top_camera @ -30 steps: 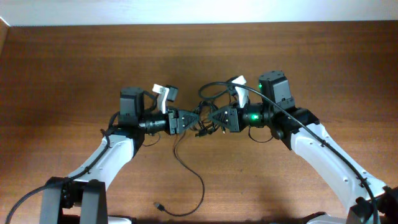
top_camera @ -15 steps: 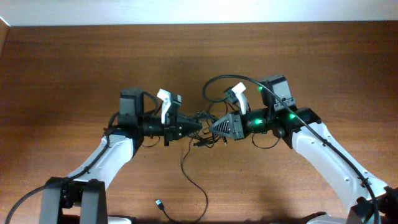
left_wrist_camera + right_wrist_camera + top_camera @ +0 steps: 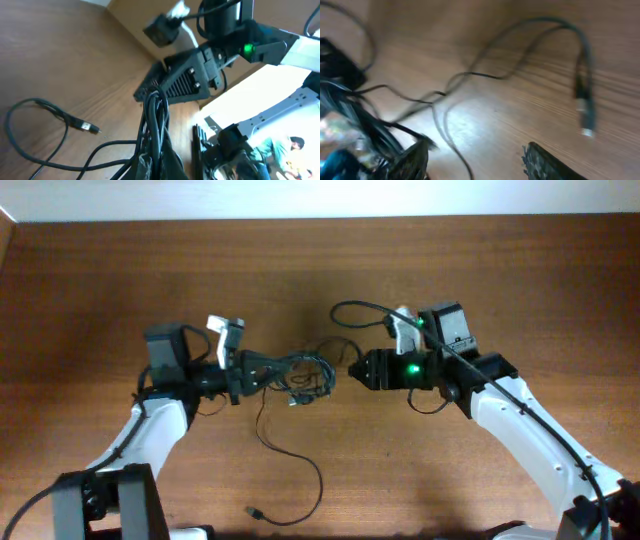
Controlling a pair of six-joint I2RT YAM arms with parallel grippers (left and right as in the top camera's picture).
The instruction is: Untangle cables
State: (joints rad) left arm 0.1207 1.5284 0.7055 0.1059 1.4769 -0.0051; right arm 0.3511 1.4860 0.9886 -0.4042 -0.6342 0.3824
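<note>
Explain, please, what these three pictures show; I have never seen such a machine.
You see a left arm and a right arm of a robot at a wooden table. One picture looks down from above; the other two come from a small camera on each wrist. The left tool, its two-finger grasping part, is shut on a tangled bundle of thin black cables. One cable runs from the bundle across the table to a small plug. The right tool is open, apart from the bundle, and holds nothing.
</note>
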